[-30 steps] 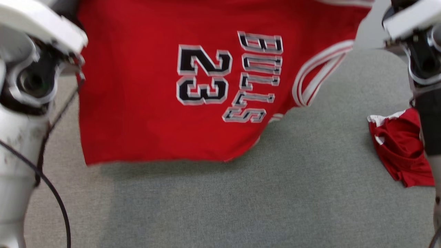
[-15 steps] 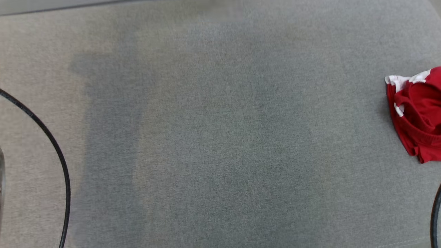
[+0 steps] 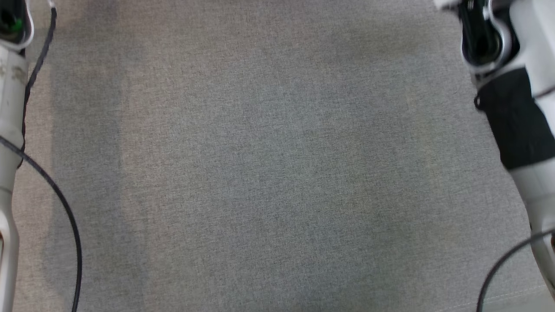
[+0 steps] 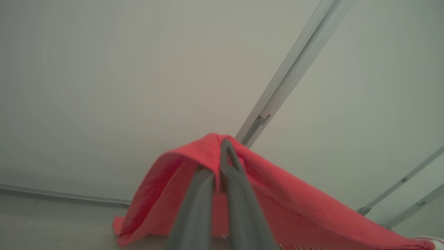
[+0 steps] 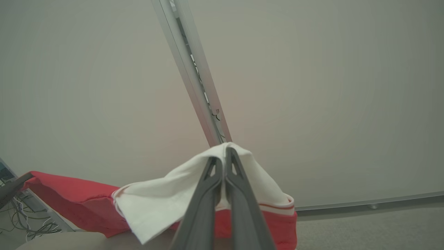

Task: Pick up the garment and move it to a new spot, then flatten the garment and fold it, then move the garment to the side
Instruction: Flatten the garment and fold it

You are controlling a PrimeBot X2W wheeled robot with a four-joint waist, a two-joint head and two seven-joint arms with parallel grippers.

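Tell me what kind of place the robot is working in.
Probably an indoor lab or test room: a grey fabric-covered work surface, plain pale wall panels joined by metal strips, and a tangle of loose cables.

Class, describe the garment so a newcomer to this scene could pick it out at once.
Find the pale wall. Before it the garment hangs pinched by the left gripper and right gripper. Unlike everything grey around it, it is red with a white edge.
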